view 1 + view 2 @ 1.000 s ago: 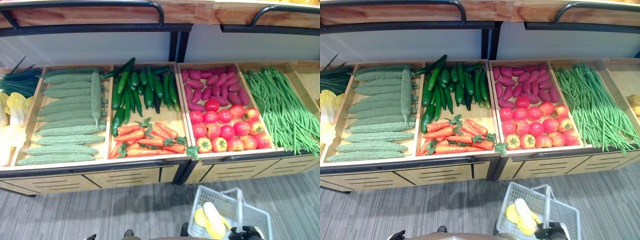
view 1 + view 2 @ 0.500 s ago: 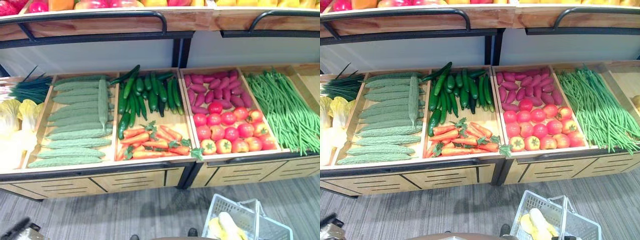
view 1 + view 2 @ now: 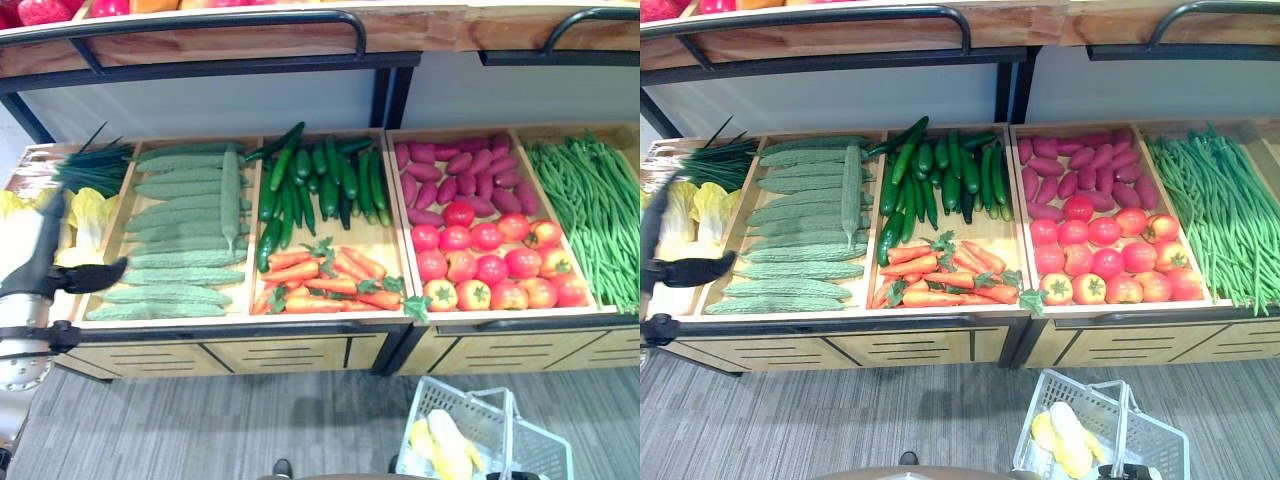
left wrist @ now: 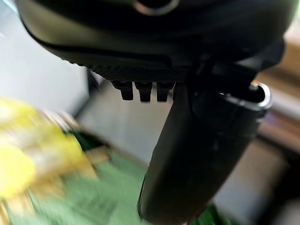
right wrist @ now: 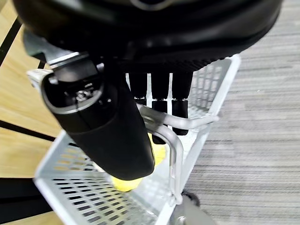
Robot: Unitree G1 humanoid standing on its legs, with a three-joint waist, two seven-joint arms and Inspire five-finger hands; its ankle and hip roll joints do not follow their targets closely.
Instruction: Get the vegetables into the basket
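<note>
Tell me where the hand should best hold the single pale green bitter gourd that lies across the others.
Probably at the middle of the pale green bitter gourd, coming from above: it lies on top of the stacked gourds, crosswise to them, so its long sides are free for the open left hand.

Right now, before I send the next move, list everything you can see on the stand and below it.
bitter gourds: many, pale green, left bin
cucumbers: many, dark green, back of middle bin
carrots: many, orange, front of middle bin
sweet potatoes: many, purple-red, back of third bin
tomatoes: many, red, front of third bin
long beans: many, green, right bin
cabbages: pale yellow, far left
chives: bunch, dark green, behind cabbages
basket: one, white, holding yellow vegetables
left hand: open, by bitter gourds
right hand: curled round basket handle
</note>
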